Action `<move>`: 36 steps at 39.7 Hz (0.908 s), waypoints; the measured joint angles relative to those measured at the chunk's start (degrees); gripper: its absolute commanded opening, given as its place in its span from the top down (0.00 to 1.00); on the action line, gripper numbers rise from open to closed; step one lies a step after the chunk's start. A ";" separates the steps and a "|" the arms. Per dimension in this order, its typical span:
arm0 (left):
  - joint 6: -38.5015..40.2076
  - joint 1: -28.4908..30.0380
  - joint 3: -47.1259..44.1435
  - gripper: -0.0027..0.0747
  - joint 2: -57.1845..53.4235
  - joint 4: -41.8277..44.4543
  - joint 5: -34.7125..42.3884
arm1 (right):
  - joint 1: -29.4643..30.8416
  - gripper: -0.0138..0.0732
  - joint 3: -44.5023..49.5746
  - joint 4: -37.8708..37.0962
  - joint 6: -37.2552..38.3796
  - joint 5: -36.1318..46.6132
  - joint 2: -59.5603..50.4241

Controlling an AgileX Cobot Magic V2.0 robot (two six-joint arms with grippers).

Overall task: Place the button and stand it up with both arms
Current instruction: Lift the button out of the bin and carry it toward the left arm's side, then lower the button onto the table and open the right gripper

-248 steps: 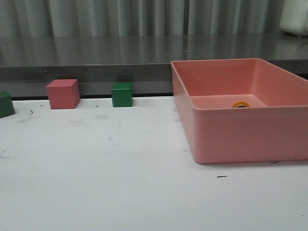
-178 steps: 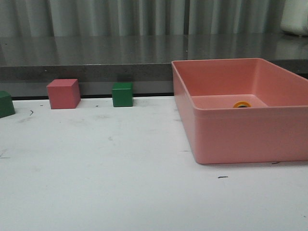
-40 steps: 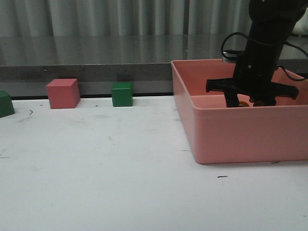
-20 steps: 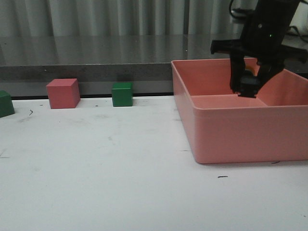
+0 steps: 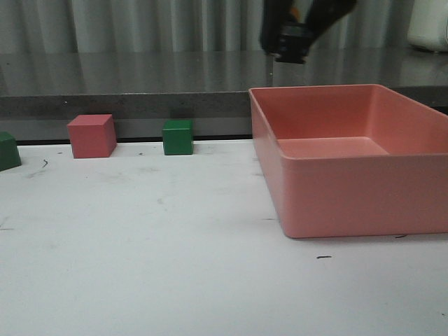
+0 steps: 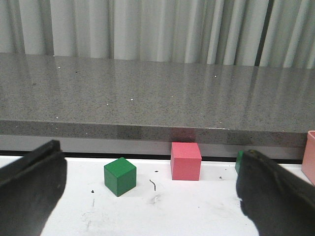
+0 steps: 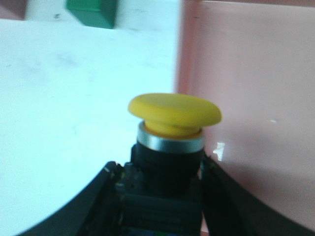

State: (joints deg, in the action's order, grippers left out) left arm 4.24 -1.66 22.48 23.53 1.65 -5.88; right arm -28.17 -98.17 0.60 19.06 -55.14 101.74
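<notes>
My right gripper [image 5: 288, 43] is high at the top of the front view, above the far left corner of the pink bin [image 5: 350, 199]. It is shut on the button [image 7: 173, 117], whose yellow cap and silver collar stick out past the fingers [image 7: 111, 179] in the right wrist view. In the front view an orange speck and the black body of the button [image 5: 297, 12] show. My left gripper [image 6: 147, 196] is open and empty, high over the table, and shows only in the left wrist view.
A pink cube [image 5: 92, 136] and a green cube [image 5: 178, 137] stand at the table's far edge, with another green cube [image 5: 8, 151] at the left edge. A grey counter runs behind. The left wrist view faces a green cube [image 6: 119, 176] and the pink cube [image 6: 186, 161].
My right gripper came down into the bin, closed on the button, and has lifted it up and to the left, out of the bin. The bin now holds nothing.
</notes>
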 measured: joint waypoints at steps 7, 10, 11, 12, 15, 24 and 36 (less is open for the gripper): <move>0.00 0.00 0.00 0.10 0.00 0.00 0.00 | -8.26 0.52 -6.34 0.10 0.64 -0.51 4.54; 0.00 0.00 0.00 0.10 0.00 0.00 0.00 | -11.28 0.52 -8.44 0.21 1.05 -0.55 7.54; 0.00 0.00 0.00 0.10 0.00 0.00 0.00 | -12.01 0.52 -9.20 0.44 1.27 -0.67 8.43; 0.00 0.00 0.00 0.10 0.00 0.00 0.00 | -12.92 0.52 -9.76 0.60 1.30 -0.72 9.61; 0.00 0.00 0.00 0.10 0.00 0.00 0.00 | -14.99 0.52 -11.47 1.91 1.50 -0.72 12.53; 0.00 0.00 0.00 0.10 0.00 0.00 0.00 | -16.69 0.52 -12.57 6.24 1.85 0.63 20.50; 0.00 0.00 0.00 0.10 0.00 0.00 -0.10 | -16.35 0.52 -12.80 5.51 8.20 2.53 27.55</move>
State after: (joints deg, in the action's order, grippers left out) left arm 4.24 -1.66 22.48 23.53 1.65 -5.97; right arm -44.53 -110.97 6.11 27.25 -52.62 129.29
